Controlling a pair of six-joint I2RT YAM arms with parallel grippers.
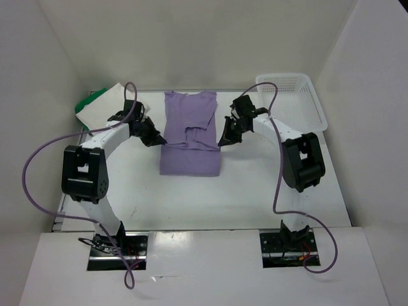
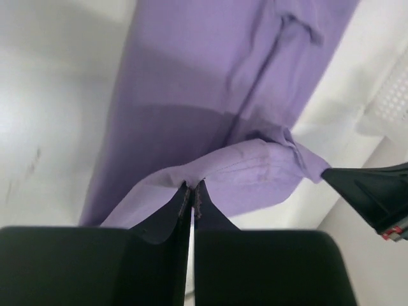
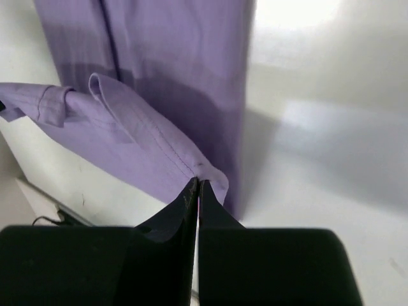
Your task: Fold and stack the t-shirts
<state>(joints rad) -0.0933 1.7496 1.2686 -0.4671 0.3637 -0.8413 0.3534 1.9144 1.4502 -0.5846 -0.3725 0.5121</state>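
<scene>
Pinching the purple shirt point(image 1: 190, 159) from both sides, each gripper has its fingers pressed together on cloth. The left gripper point(image 2: 192, 190) clamps a lifted fold at the shirt's left edge, and the right gripper point(image 3: 196, 187) clamps a hemmed edge on its right. The shirt lies partly folded mid-table point(image 1: 268, 191). A green shirt point(image 1: 83, 104) and a white shirt point(image 1: 107, 102) sit at the back left.

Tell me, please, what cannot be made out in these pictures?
Green shirt: top view, mostly covered by the cream-white shirt; its fold is hidden.
Lavender shirt: both wrist views, cut off by the top edge.
Basket: left wrist view, blurred and cut off at the right edge.
</scene>
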